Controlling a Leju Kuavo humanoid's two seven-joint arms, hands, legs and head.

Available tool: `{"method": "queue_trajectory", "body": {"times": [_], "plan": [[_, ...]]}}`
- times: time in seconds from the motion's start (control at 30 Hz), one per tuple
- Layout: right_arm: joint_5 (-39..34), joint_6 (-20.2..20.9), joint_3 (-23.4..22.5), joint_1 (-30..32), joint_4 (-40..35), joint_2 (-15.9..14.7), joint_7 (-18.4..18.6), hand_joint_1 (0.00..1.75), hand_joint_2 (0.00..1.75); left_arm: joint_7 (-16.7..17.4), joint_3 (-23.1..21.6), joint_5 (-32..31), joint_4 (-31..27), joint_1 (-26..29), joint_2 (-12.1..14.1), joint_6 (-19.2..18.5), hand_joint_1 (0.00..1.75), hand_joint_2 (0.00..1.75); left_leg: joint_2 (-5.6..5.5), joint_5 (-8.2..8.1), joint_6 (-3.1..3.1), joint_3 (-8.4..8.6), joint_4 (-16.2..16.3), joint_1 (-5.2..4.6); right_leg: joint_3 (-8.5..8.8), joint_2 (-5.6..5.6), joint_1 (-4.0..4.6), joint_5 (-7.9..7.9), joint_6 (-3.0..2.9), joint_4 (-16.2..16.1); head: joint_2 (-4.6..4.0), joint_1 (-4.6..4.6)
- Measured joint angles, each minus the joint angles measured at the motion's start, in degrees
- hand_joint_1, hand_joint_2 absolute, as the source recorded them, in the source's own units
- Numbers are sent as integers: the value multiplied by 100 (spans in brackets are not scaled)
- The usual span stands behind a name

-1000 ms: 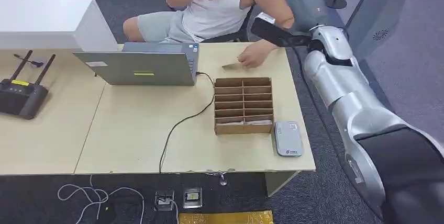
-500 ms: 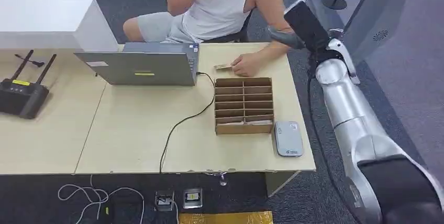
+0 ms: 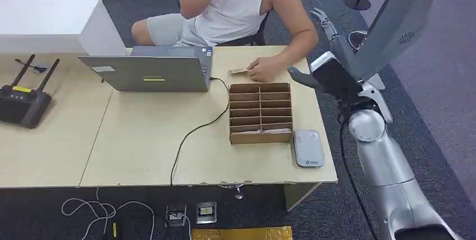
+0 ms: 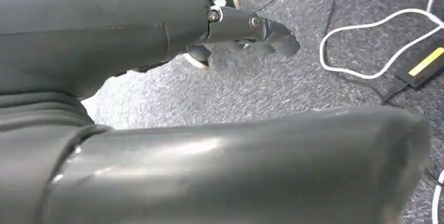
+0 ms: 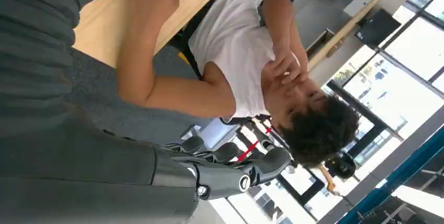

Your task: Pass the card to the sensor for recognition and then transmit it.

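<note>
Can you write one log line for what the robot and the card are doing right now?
right hand: raised beside table, empty | left hand: hanging over floor, empty | card: on table under person's hand | sensor: untouched

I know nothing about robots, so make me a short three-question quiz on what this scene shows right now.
1. True or false: the right hand holds the card.
2. What lies on the table beside the slotted wooden tray, toward the robot's right?
A) a router B) a grey card reader C) a laptop
3. Fill in: the person's hand rests on the ______, touching the card.

Key:
1. False. The right hand is raised off the table's right edge, its fingers spread and holding nothing; the card lies under the person's hand.
2. B, the grey card reader.
3. table.
</note>
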Motion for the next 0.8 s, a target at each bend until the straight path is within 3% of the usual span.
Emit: {"method": "queue_trajectory", "body": {"times": [0.23,0.8], "plan": [[265,44,11,366,-46,-11,-103,0,175,57,18,123,2,75,-83,105,0,0,-3,0,0,-2,1,-1,1,-3,-2,0,0,-1,0,0],[1331,643,-4,1434,-452,-77,253,0,175,63,20,50,4,92,-142,46,0,0,-2,0,0,-2,0,-1,0,-3,-1,-1,-1,-2,0,0]]}}
